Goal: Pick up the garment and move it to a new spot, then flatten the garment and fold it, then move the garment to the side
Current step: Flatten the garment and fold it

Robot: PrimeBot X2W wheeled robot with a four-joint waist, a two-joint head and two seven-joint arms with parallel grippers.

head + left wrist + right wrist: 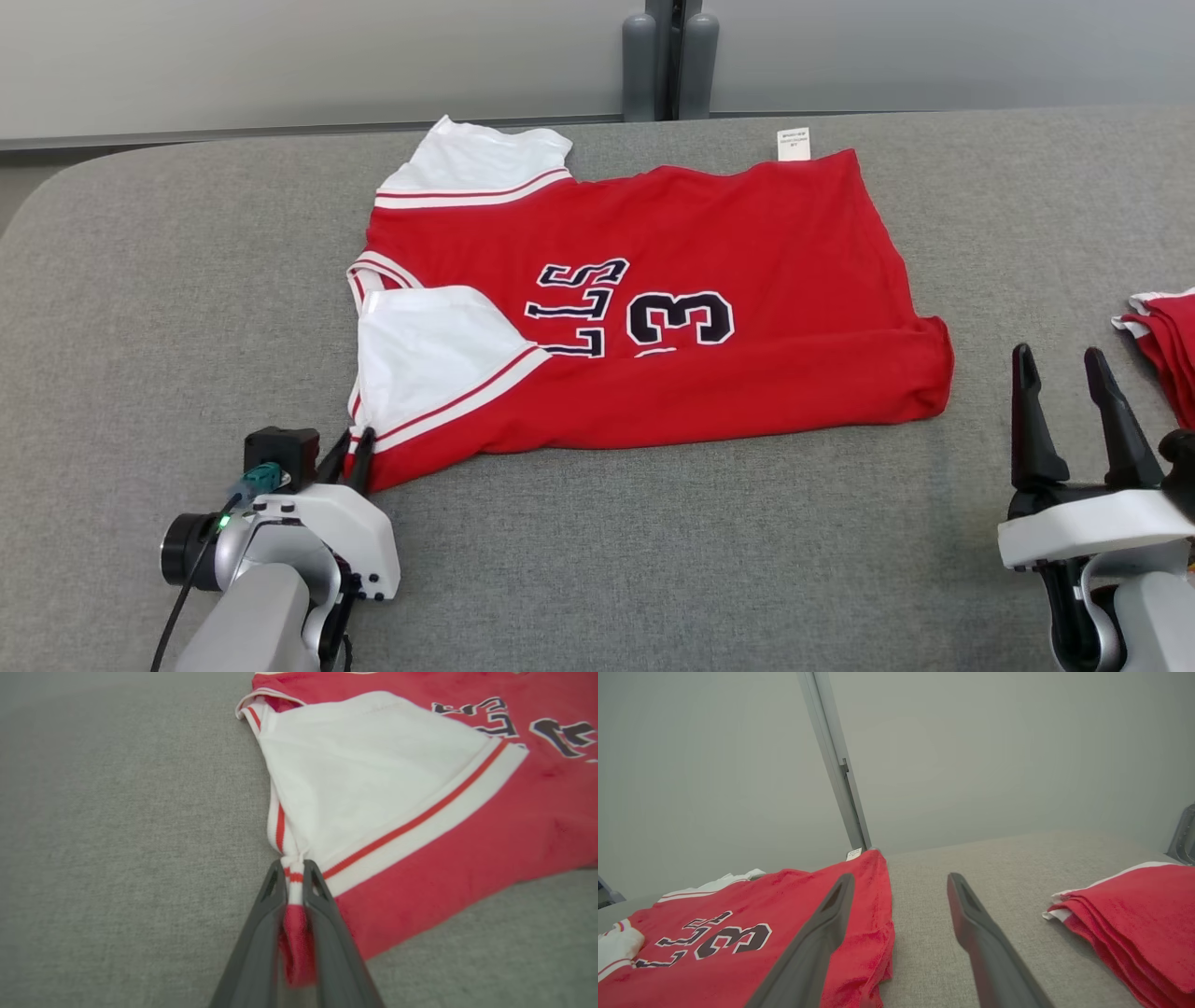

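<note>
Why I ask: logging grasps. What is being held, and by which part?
The left gripper pinches the garment at its near corner, by the white sleeve's striped hem. The right gripper stands open, holding nothing.

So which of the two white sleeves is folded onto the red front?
The near sleeve, next to the left gripper; the far sleeve spreads onto the grey surface.

Grey fabric table (653,560); pale wall (280,56); grey post (698,65).

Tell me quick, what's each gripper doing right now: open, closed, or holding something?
Left gripper: closed on the garment, pinching its near corner by the white sleeve.
Right gripper: open, holding nothing.
</note>
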